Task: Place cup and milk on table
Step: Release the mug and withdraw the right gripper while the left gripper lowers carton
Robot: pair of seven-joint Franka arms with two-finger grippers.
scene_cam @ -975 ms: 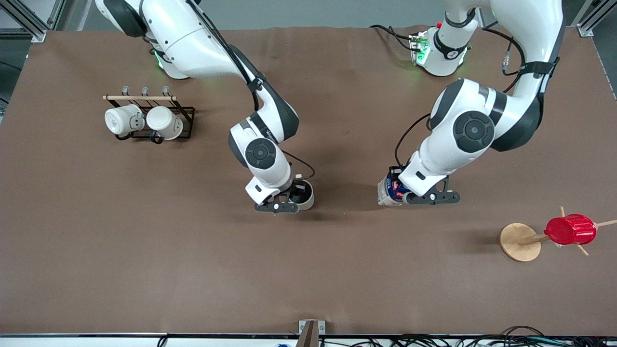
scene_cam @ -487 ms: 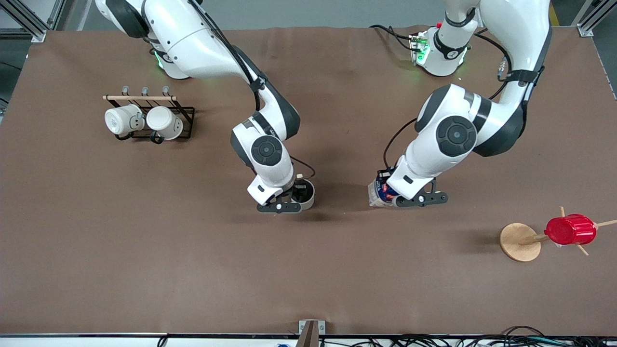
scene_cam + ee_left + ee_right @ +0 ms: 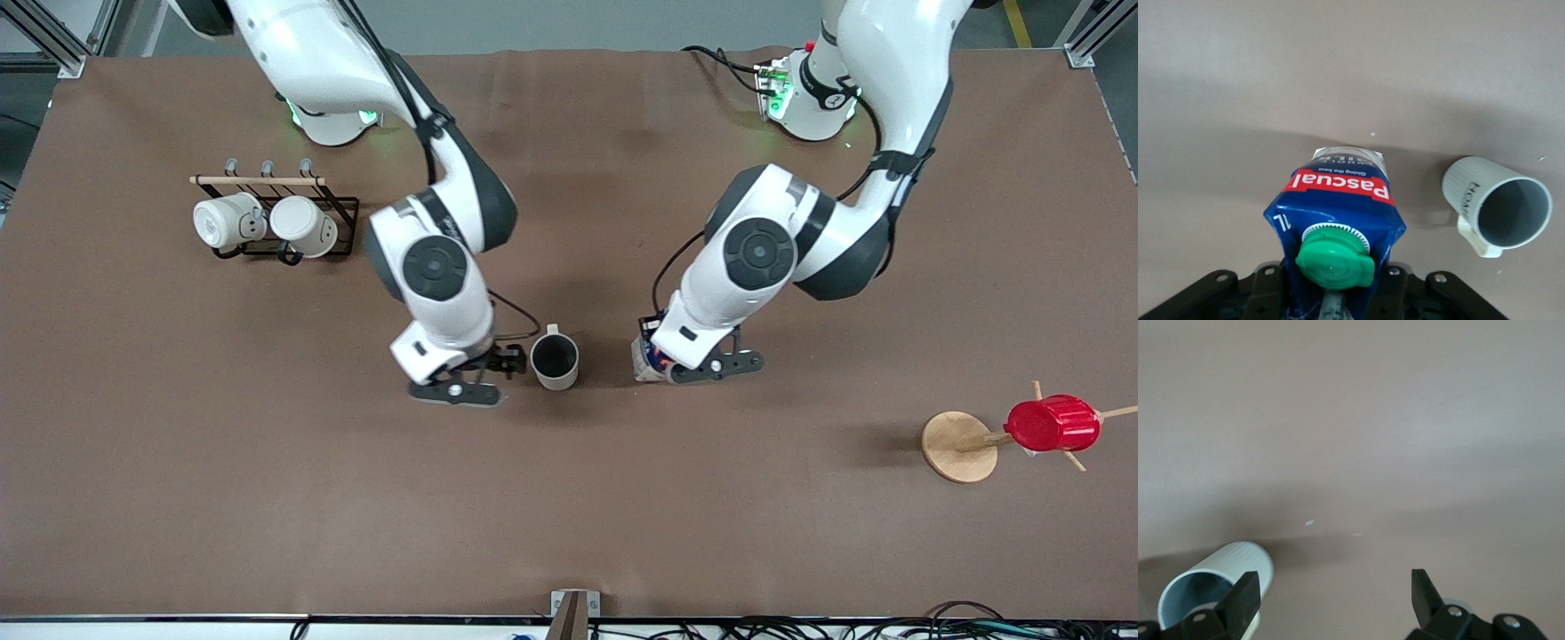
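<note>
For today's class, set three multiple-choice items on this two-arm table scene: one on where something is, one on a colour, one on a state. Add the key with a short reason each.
1. Where does the cup stand?
A. on the table, between the two tools
B. on the wire rack
C. on the wooden peg stand

2. What colour is the cap on the milk?
A. red
B. green
C. white

3. What is the state of the right tool?
A. shut on the cup
B. shut on the milk
C. open, holding nothing

Key:
1 A: the front view shows the cup upright on the brown sheet with the right tool on one side and the left tool with the milk on the other.
2 B: the left wrist view shows a round green cap.
3 C: the right wrist view shows its fingers spread apart beside the cup.
</note>
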